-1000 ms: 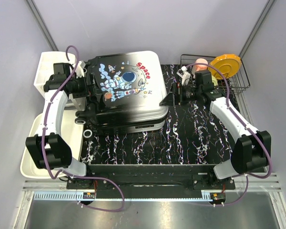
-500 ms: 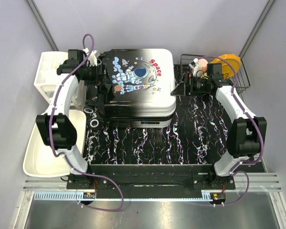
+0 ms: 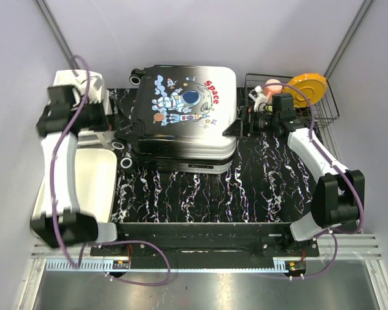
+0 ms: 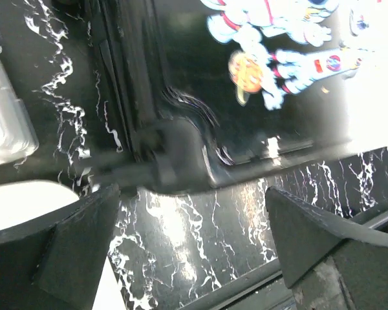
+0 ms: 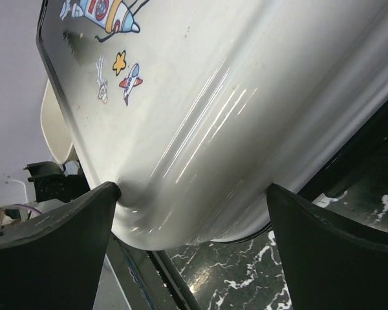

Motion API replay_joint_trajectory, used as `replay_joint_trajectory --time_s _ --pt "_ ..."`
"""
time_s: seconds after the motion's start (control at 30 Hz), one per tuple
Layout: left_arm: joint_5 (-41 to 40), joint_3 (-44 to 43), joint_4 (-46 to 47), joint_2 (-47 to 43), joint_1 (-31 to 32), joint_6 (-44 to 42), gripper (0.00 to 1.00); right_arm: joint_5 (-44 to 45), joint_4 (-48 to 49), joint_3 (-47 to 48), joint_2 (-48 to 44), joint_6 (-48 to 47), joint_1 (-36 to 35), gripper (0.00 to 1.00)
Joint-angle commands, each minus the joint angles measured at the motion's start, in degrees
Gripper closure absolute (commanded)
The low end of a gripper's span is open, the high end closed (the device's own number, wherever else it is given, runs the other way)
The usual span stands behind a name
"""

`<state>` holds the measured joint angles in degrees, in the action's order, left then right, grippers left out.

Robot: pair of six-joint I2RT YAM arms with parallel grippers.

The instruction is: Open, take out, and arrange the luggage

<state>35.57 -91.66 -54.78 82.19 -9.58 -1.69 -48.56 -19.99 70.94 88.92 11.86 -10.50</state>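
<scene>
Black marble-veined tabletop (image 3: 246,187) runs out from the 2 arm bases at 6 o'clock, with a white tub (image 3: 84,181) beside its left edge at 8 o'clock. Beyond, toward 12 o'clock, the luggage (image 3: 181,123) lies flat and closed, astronaut print up, wheels toward 9 o'clock and its seam band facing the near side. At 10 o'clock the left claw (image 4: 193,192) hangs released, fingers spread wide and empty, apart from the shell's wheeled corner that shows between them in the wrist view. At 2 o'clock the right claw (image 3: 235,128) sits just beside the white end of the shell, equally wide and gripping nothing; whether a fingertip touches I cannot tell. Farther back stand a white drawer unit (image 3: 71,84) at 10 o'clock and a wire rack (image 3: 323,110) holding an orange plate (image 3: 307,87) at 1 o'clock. Opening looks like the step in hand, barely begun. Doing it well probably means steadying the lower half with 1 claw, since the case may slide on the smooth top, while the other works along the seam before lifting the upper shell squarely, not by 1 corner.
</scene>
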Motion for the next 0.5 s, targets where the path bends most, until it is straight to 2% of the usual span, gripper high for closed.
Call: replay_joint_trajectory --time_s 0.0,0.13,0.23,0.3,0.4,0.47 --pt "0.21 11.83 -0.06 -18.08 -0.96 3.43 0.01 -4.18 4.42 -5.54 -0.42 5.89 -9.53 0.00" --pt "-2.78 23.25 3.70 -22.77 -1.31 7.75 0.01 -4.88 9.08 -7.57 -1.56 8.62 -14.01 0.00" --pt "-2.26 26.52 10.12 -22.08 -1.75 12.23 0.01 -7.78 8.39 -7.48 -3.93 9.06 -14.20 0.00" --pt "-2.00 27.14 15.72 -20.33 -1.84 14.78 0.01 -7.52 5.50 -5.90 -7.00 4.95 -13.23 0.00" --pt "-1.39 26.97 21.19 -16.47 -1.84 17.42 0.01 -7.17 2.59 -1.96 -9.12 2.64 -6.40 0.00" --pt "-0.59 26.44 22.70 -14.27 -1.84 19.00 0.01 -6.47 2.50 3.73 -6.42 2.99 -1.82 0.00"
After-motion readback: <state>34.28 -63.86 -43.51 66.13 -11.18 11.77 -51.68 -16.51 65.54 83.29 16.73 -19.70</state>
